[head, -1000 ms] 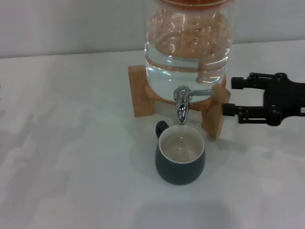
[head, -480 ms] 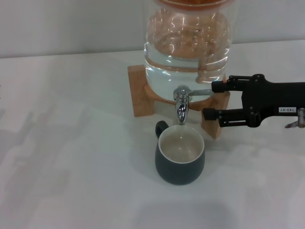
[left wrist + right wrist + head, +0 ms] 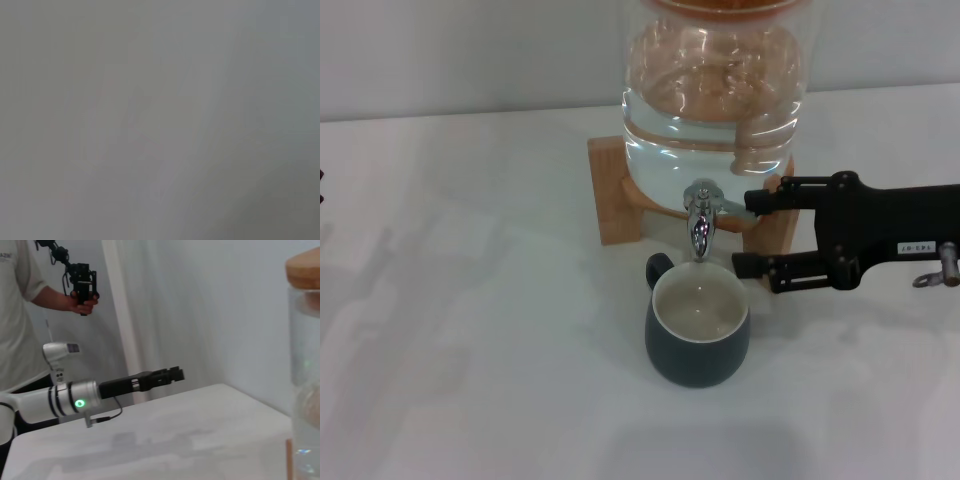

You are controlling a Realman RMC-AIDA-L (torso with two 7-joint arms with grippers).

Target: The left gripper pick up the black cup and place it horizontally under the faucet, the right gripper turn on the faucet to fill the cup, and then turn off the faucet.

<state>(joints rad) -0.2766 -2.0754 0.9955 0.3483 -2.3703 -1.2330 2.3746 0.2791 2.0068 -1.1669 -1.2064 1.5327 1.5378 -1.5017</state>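
Open-fingered, the right gripper (image 3: pixel 748 232) brackets the faucet (image 3: pixel 701 215) lever; the black cup (image 3: pixel 698 325) stands upright beneath the spout; next comes turning the lever; the left gripper (image 3: pixel 172 374) hovers well apart.

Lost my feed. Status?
Right gripper open, straddling faucet lever. Left gripper off to the side. Black cup upright under spout, nothing blocking.

The right gripper (image 3: pixel 748 233) has advanced to the faucet (image 3: pixel 702 212).

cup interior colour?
Cream-white inside the black cup, dark charcoal outside. Head view shows it best.
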